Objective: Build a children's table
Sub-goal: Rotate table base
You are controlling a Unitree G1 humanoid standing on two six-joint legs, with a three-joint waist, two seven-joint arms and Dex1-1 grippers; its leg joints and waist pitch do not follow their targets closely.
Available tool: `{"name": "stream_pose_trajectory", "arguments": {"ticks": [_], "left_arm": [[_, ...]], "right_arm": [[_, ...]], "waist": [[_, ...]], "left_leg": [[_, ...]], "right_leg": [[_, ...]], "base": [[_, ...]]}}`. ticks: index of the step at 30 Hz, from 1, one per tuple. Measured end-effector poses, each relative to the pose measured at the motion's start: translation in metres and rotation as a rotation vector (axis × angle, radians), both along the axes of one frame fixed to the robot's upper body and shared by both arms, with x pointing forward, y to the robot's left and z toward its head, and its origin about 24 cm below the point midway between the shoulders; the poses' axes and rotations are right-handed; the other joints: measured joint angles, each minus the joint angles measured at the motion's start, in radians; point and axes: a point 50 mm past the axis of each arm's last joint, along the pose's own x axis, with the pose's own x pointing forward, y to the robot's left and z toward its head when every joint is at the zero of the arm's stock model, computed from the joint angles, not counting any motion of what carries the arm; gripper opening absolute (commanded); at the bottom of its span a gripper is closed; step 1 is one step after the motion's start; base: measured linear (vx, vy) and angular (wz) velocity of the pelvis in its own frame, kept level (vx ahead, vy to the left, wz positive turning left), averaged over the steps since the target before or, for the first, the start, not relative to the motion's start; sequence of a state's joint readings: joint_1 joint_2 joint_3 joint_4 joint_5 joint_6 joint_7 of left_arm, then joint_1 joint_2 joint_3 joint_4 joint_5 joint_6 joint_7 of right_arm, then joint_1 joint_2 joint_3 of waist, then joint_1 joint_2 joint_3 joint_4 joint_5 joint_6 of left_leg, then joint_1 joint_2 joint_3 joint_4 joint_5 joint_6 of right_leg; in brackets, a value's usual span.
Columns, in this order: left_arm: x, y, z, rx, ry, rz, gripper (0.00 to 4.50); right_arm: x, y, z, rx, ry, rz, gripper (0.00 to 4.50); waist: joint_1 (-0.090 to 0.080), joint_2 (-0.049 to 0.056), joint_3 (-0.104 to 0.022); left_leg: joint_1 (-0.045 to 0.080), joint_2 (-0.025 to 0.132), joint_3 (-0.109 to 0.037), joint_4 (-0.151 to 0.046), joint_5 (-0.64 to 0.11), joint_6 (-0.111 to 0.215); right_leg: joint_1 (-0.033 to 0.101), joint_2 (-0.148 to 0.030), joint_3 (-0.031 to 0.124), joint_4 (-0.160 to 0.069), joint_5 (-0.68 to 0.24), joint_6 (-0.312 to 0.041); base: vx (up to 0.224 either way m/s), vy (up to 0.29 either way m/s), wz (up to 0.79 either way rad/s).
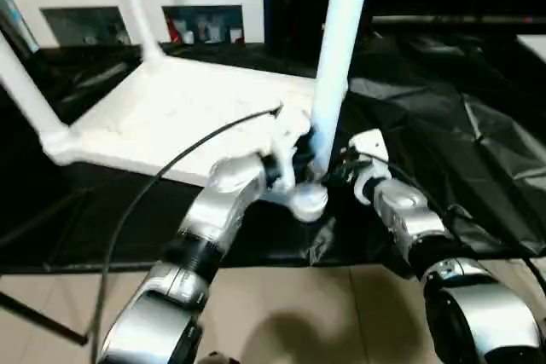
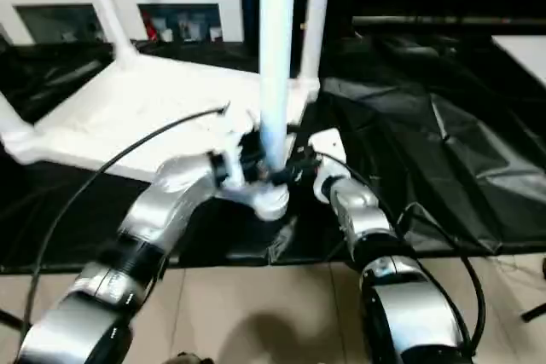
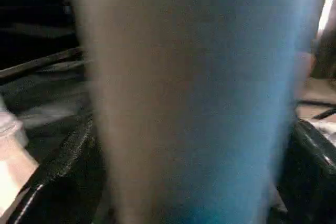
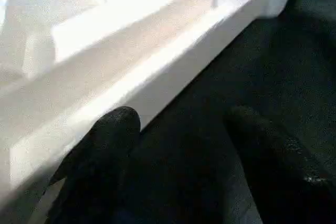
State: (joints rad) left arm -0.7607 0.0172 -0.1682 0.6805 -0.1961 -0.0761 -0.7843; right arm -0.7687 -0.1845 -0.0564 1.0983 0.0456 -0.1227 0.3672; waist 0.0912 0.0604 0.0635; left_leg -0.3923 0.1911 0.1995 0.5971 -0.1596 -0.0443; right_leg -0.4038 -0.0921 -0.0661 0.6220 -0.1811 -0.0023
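White tabletop (image 1: 179, 117): upside down on black sheet (image 1: 444, 151)
Near leg (image 1: 337, 66): upright, left end effector (image 1: 299, 164) fingers around it
Right end effector (image 4: 181, 156): spread, empty

A white plastic tabletop (image 1: 183, 117) lies upside down on a surface draped in black sheeting, its underside facing up. White tapered tube legs rise from its rounded corner sockets: one at the far corner (image 1: 136, 6), one at the near left corner (image 1: 26, 91), both leaning slightly outward, and in the right eye view another stands at the far right corner (image 2: 314, 19). A fourth leg (image 1: 337, 57) stands nearly upright at the near right corner, its lower end meeting the rounded socket (image 1: 307, 202) at the tabletop's edge. Whether that leg is fully seated in the socket cannot be told. The tabletop's long, smooth side wall (image 4: 173, 51) rests against the black sheeting.
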Motion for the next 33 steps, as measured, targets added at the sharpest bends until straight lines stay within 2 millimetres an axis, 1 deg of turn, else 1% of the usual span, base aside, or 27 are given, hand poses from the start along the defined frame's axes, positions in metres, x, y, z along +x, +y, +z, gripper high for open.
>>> {"name": "stream_pose_trajectory", "arguments": {"ticks": [3, 4, 7, 10, 12, 14, 16, 18, 20, 22, 24, 25, 27, 31, 33], "left_arm": [[0.007, 0.011, -0.005, 0.034, -0.008, 0.065, 4.45], [0.009, 0.011, -0.005, 0.044, -0.021, 0.081, 4.45], [0.018, 0.016, -0.002, 0.075, -0.054, 0.162, 4.45], [0.028, 0.031, -0.002, 0.104, -0.068, 0.302, 4.45], [0.032, 0.037, -0.004, 0.120, -0.066, 0.361, 4.45], [0.035, 0.041, -0.006, 0.140, -0.066, 0.413, 4.45], [0.038, 0.041, -0.005, 0.144, -0.070, 0.442, 4.45], [0.038, 0.039, -0.005, 0.098, -0.048, 0.445, 4.45], [0.035, 0.034, -0.004, 0.034, -0.025, 0.400, 4.45], [0.030, 0.026, -0.002, -0.032, -0.013, 0.314, 4.45], [0.021, 0.023, -0.001, -0.099, -0.018, 0.220, 4.45], [0.015, 0.025, -0.004, -0.119, -0.019, 0.184, 4.45], [0.010, 0.034, -0.013, -0.115, -0.010, 0.178, 4.45], [0.005, 0.065, -0.032, -0.044, 0.014, 0.255, 4.45], [-0.004, 0.091, -0.041, -0.006, 0.002, 0.371, 4.45]], "right_arm": [[0.002, -0.019, 0.014, -0.016, -0.063, -0.006, 3.16], [0.001, -0.026, 0.017, -0.021, -0.079, -0.002, 3.16], [-0.006, -0.040, 0.016, -0.019, -0.092, 0.002, 3.16], [-0.015, -0.060, 0.010, -0.025, -0.080, -0.037, 3.16], [-0.018, -0.068, 0.011, -0.032, -0.087, -0.047, 3.16], [-0.019, -0.071, 0.015, -0.025, -0.106, -0.047, 3.16], [-0.021, -0.069, 0.019, -0.009, -0.131, -0.028, 3.16], [-0.025, -0.067, 0.023, 0.001, -0.149, -0.004, 3.16], [-0.027, -0.065, 0.025, 0.007, -0.158, 0.014, 3.16], [-0.029, -0.063, 0.026, 0.009, -0.164, 0.027, 3.16], [-0.033, -0.061, 0.026, 0.004, -0.166, 0.046, 3.16], [-0.037, -0.060, 0.025, 0.003, -0.164, 0.057, 3.16], [-0.042, -0.059, 0.023, 0.003, -0.151, 0.065, 3.16], [-0.052, -0.055, 0.021, 0.002, -0.126, 0.094, 3.16], [-0.059, -0.045, 0.021, 0.016, -0.123, 0.119, 3.16]], "waist": [[0.004, 0.001, -0.001], [0.006, 0.002, -0.001], [0.003, 0.003, -0.001], [-0.004, 0.005, -0.002], [-0.005, 0.009, -0.001], [-0.005, 0.017, -0.002], [-0.002, 0.018, -0.002], [0.000, 0.020, -0.002], [0.004, 0.021, -0.002], [0.010, 0.021, -0.003], [0.014, 0.022, -0.003], [0.016, 0.022, -0.004], [0.020, 0.022, -0.004], [0.023, 0.022, -0.003], [0.017, 0.020, -0.004]], "left_leg": [[-0.001, 0.000, 0.000, 0.000, 0.000, 0.000], [-0.001, 0.000, 0.000, 0.001, 0.000, 0.000], [-0.001, 0.000, 0.000, 0.002, 0.000, 0.001], [0.001, 0.000, -0.001, 0.002, 0.000, 0.001], [0.001, 0.000, -0.002, 0.002, 0.000, 0.000], [0.002, 0.000, -0.002, 0.002, 0.000, 0.000], [0.002, 0.000, -0.003, 0.001, 0.000, 0.000], [0.001, 0.000, -0.003, 0.001, 0.000, 0.000], [-0.001, 0.000, -0.003, 0.001, 0.000, 0.001], [-0.004, 0.000, -0.003, 0.002, 0.001, 0.002], [-0.006, 0.000, -0.003, 0.003, -0.001, 0.006], [-0.009, 0.000, -0.002, 0.004, 0.000, 0.013], [-0.012, 0.000, -0.002, 0.005, -0.001, 0.016], [-0.016, 0.000, -0.001, 0.006, -0.002, 0.016], [-0.013, 0.001, 0.000, 0.005, -0.003, 0.016]], "right_leg": [[0.000, 0.000, -0.001, -0.001, 0.000, 0.001], [0.000, 0.000, -0.001, -0.001, 0.000, 0.000], [0.001, 0.000, 0.000, -0.001, 0.000, 0.000], [0.001, 0.000, -0.001, -0.001, 0.001, 0.001], [0.001, 0.000, -0.002, -0.001, 0.001, 0.001], [0.001, 0.000, -0.002, -0.001, 0.002, 0.000], [0.001, 0.000, -0.003, -0.001, 0.002, 0.001], [0.001, 0.000, -0.003, -0.001, 0.002, 0.001], [0.001, 0.000, -0.004, -0.004, 0.002, 0.001], [0.000, 0.000, -0.004, -0.007, 0.002, 0.000], [0.000, 0.000, -0.004, -0.010, 0.002, 0.000], [-0.001, 0.000, -0.004, -0.011, 0.002, 0.000], [-0.005, 0.000, -0.003, -0.011, 0.001, 0.000], [-0.008, -0.001, -0.003, -0.011, 0.001, 0.000], [-0.007, -0.001, -0.002, -0.011, 0.000, 0.002]], "base": [[0.000, 0.000, 0.00], [0.000, 0.000, 0.00], [0.000, 0.000, 0.00], [0.000, 0.000, 0.00], [0.000, 0.000, 0.00], [0.000, 0.000, 0.00], [0.000, 0.000, 0.00], [0.000, 0.000, 0.00], [0.000, 0.000, 0.00], [0.000, 0.000, 0.00], [0.000, 0.000, 0.00], [0.000, 0.000, 0.00], [0.000, 0.000, 0.00], [0.000, 0.000, 0.00], [0.000, 0.000, 0.00]]}}
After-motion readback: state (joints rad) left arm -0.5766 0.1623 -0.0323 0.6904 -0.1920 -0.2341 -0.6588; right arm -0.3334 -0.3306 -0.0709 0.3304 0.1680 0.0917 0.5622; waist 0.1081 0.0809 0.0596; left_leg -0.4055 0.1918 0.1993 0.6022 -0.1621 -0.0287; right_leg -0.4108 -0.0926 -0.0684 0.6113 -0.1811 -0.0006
